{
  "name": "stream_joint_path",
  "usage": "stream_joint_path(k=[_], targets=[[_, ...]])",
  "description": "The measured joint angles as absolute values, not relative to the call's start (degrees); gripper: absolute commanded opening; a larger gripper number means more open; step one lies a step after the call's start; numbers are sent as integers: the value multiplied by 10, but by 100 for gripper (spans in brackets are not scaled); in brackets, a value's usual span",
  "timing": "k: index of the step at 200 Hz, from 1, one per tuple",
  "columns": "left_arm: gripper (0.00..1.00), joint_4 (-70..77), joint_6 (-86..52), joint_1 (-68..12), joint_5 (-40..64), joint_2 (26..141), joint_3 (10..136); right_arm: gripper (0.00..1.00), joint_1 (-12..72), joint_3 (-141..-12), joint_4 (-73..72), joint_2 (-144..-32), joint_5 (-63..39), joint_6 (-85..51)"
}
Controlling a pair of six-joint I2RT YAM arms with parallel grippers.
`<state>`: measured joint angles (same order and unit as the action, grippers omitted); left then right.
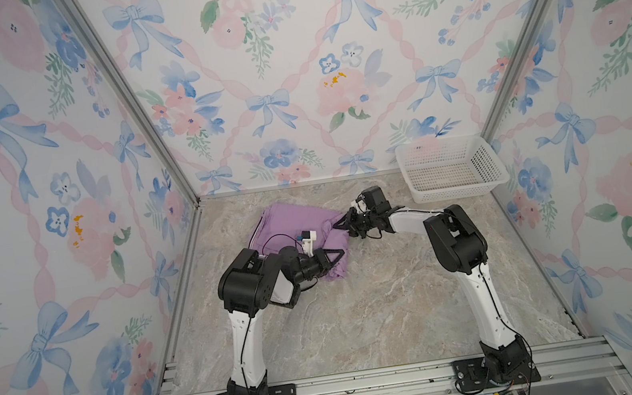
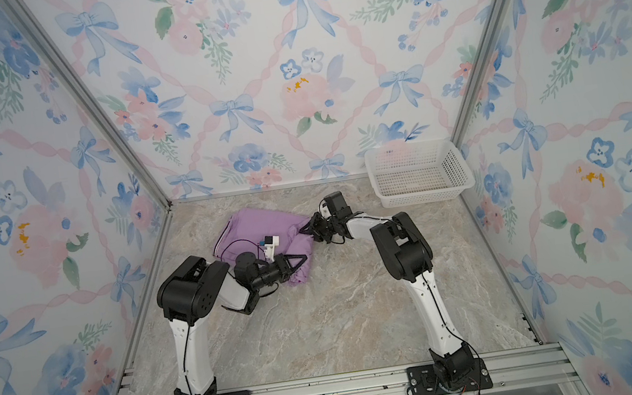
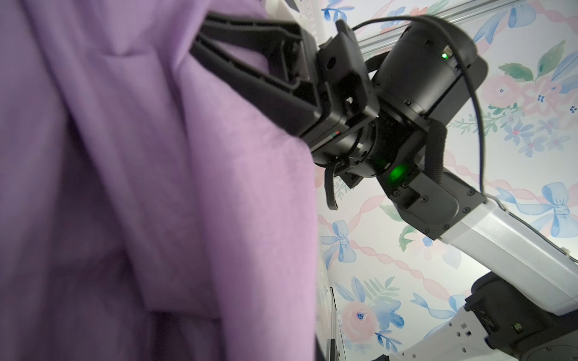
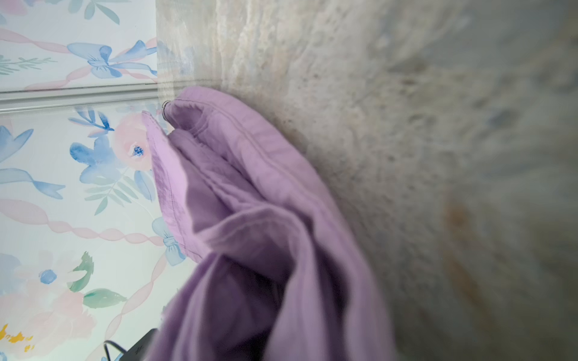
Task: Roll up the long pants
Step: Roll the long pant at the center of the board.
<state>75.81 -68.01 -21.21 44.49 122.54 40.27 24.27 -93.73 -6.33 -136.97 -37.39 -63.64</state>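
Observation:
The long pants (image 1: 292, 222) (image 2: 255, 226) lie as a bunched lilac heap at the back left of the marble table. My left gripper (image 1: 339, 255) (image 2: 305, 258) is shut on the heap's near right edge. Lilac cloth (image 3: 125, 187) fills about the left half of the left wrist view and hides its jaws. My right gripper (image 1: 338, 224) (image 2: 304, 228) comes in from the right and is closing on the far right corner. Its black fingers (image 3: 250, 72) close over a fold. In the right wrist view the hemmed cloth (image 4: 250, 218) is gathered up towards the camera, hiding the jaws.
A white mesh basket (image 1: 486, 166) (image 2: 457, 168) stands at the back right corner. Patterned walls close in the table on three sides. Bare marble table top (image 1: 365, 317) stretches between the two arm bases at the front.

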Motion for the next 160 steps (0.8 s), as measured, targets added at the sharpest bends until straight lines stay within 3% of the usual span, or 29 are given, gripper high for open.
stream_joint_path(k=[6,8,27,35,41,89,121,141,160], targets=[[0,758,-680,-212,449,1226,403,4,241,-928,-73,-1367,-377,-637],[5,758,-680,-211,450,1226,403,3,240,-925,-74,-1364,-378,-637],[58,761,-678,-209,465,1226,403,0,234,-898,-68,-1343,-375,-639],[84,766,-677,-205,466,1226,403,0,230,-890,-56,-1334,-373,-639],[97,769,-675,-202,466,1226,403,0,226,-886,-44,-1326,-371,-639],[98,750,-630,-185,435,1164,399,0,211,-885,47,-1281,-344,-639],[98,609,-522,-193,362,1076,391,0,212,-895,65,-1280,-338,-640],[98,448,-399,-242,226,1013,432,0,216,-895,65,-1281,-337,-644],[98,340,-281,-343,22,975,485,0,218,-900,65,-1287,-336,-651]])
